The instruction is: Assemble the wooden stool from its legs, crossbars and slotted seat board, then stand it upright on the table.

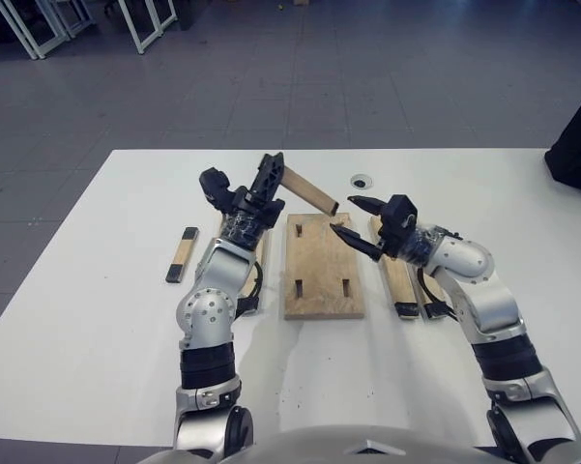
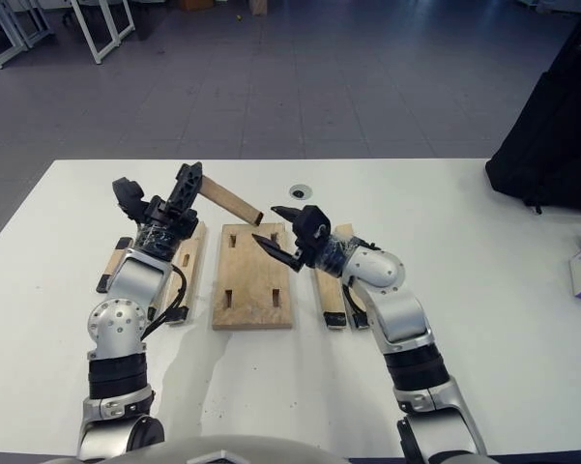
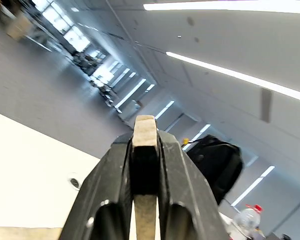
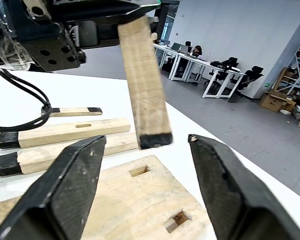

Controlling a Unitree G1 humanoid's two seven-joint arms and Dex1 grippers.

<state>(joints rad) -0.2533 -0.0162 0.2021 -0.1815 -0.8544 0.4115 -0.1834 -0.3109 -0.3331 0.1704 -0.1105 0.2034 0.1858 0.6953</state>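
**Left gripper** (image 1: 274, 172): jaws pinched on one short wooden crossbar (image 1: 309, 190), gripping it near one end. The crossbar is raised clear of the table and tilted. Its free, black-capped end points down toward the far edge of the seat board (image 1: 319, 290), and seen from the right wrist it hangs just above the board without touching it.

**Right gripper** (image 1: 345, 217): jaws spread wide and holding nothing. It is poised over the far right corner of the seat board, with the capped end of the held crossbar just beyond its fingertips.

**Seat board:** one, lying flat at the centre of the white table (image 1: 97, 329), between the two arms. Three rectangular slots can be counted from the head views, two near the front edge and one at the far left. The right gripper covers the far right corner.

**Loose pieces, left of the board (three):**
- Two long pieces lie side by side under the left forearm, parallel to the board's edge. The outer one (image 4: 55, 134) has a slot in its face, and the inner one (image 4: 30, 159) has a black end.
- One short crossbar (image 1: 182, 253) with black ends lies farther left, apart from the pair.

**Loose pieces, right of the board (two):**
- One (image 2: 332, 295) lies just beside the board's edge.
- The other (image 2: 358, 309) lies alongside it, partly under the right forearm.

**Total:** one board and six sticks, with one stick held and five lying flat.

**Table:** a round cable port (image 1: 362, 180) sits beyond the board.
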